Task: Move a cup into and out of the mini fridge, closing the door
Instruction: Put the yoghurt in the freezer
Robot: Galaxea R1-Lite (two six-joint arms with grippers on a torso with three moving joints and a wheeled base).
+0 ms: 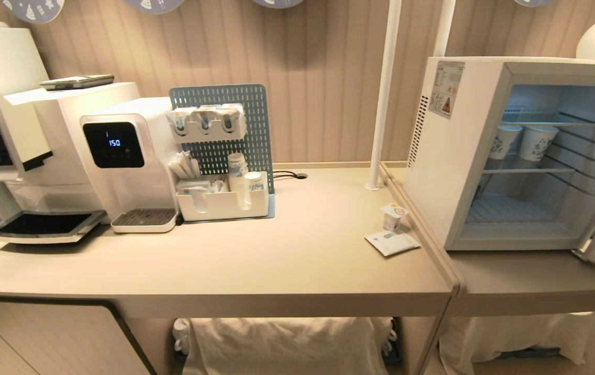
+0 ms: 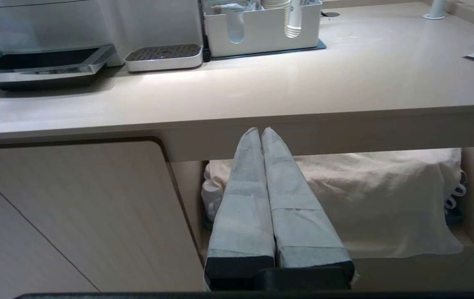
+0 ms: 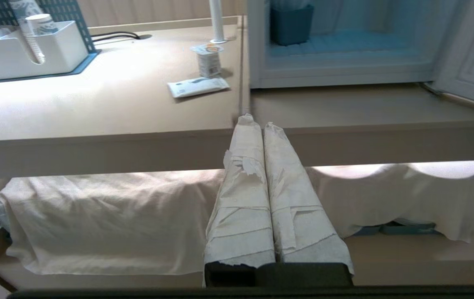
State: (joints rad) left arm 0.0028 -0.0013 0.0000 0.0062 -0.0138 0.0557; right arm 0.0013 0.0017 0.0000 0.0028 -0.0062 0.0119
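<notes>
Standing on the bench [image 1: 276,250] just beside the open fridge [image 1: 485,156], the cup [image 1: 393,216] is looking light and thin-walled; I'd be taking it gently by its sides. Left hand [image 2: 260,132] is hanging pressed together below the bench edge. Right hand [image 3: 257,123] is doing likewise, facing the cup.

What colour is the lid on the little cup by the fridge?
The cup has a white lid with an orange-yellow mark, clearest in the head view.

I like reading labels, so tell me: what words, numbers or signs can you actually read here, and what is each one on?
"150": lit digits on the water dispenser's dark display.
Yellow warning triangle: on the side sticker of the mini fridge; its print is too small to read.
Flat packet beside the cup: print unreadable.
</notes>
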